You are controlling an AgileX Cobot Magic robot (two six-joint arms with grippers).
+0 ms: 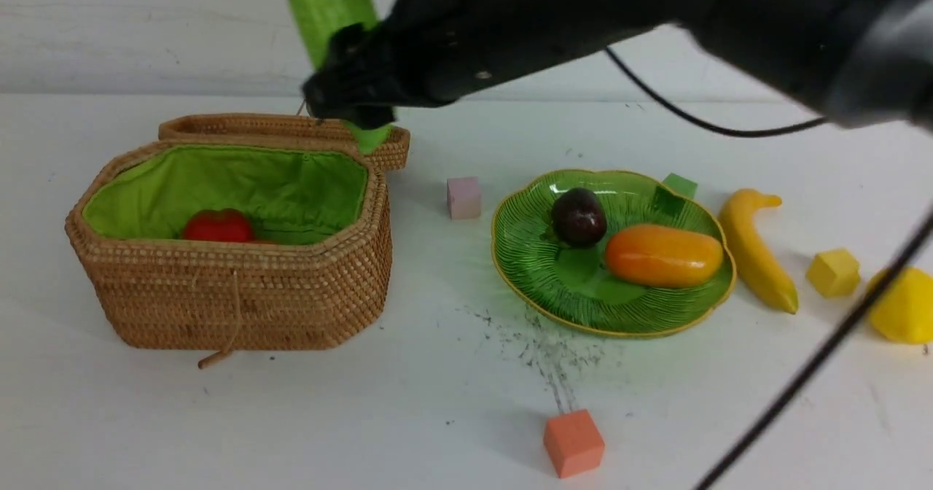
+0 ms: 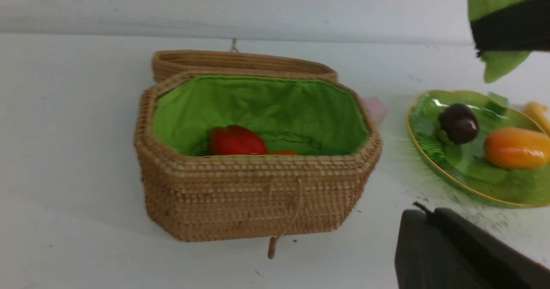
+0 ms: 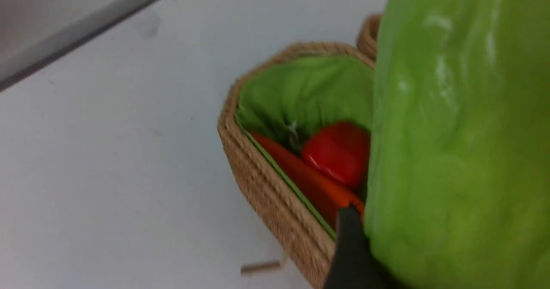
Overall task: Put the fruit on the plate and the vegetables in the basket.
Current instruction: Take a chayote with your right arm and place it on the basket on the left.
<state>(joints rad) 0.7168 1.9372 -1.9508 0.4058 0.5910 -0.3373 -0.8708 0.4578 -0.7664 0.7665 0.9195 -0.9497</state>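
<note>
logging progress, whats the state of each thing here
basket, lid open, holding pepper and carrot
gourd, held aloft in right fingers
plate, holding mangosteen and mango
banana, on table
lemon, on table

The light green bumpy gourd (image 1: 324, 1) is cut off at the top, its middle hidden by the blurred black right gripper (image 1: 353, 103). The near wall of the tan wicker basket (image 2: 258, 194) hides most of the orange carrot (image 2: 283, 153).
</note>
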